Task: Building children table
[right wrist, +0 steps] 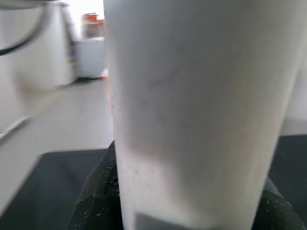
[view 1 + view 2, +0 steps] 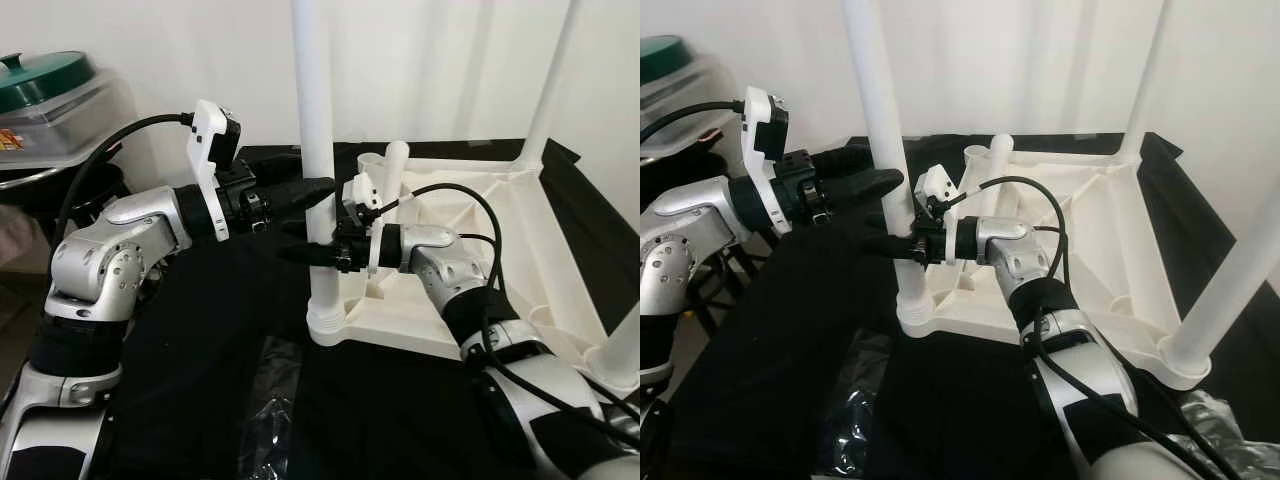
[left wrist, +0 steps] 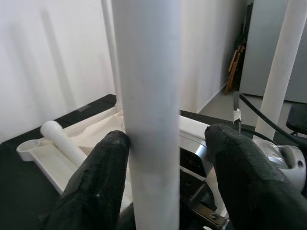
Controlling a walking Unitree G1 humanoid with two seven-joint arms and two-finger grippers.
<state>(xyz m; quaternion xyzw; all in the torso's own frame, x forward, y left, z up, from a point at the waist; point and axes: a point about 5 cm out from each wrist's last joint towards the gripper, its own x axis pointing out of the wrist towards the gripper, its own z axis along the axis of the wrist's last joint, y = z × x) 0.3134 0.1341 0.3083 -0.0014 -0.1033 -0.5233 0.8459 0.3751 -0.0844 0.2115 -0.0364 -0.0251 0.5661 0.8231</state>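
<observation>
Left eye view
Table top: white plastic, upside down on a black cloth, ribbed underside facing up.
Near leg: white tube, upright in the corner socket closest to the robot.
Far leg: upright at the far right corner.
Loose leg: lying tilted on the underside, behind the near leg.
Left gripper: reaching in from the left, black fingers at the near leg, upper grip.
Right gripper: lower on the same leg, just above the socket, fingers pointing left.
Green-lidded tub: far left, well apart from the table.

Right eye view
Third leg: upright in the near right corner.
Plastic wrap: crumpled on the cloth below the socket.

Left wrist view
Fingers: spread to either side of the near leg; one pad touching it, the other standing clear, so apart and not clamped.

Right wrist view
Fingers: dark pads on both sides of the blurred leg, pressed close, clamped on it.
</observation>
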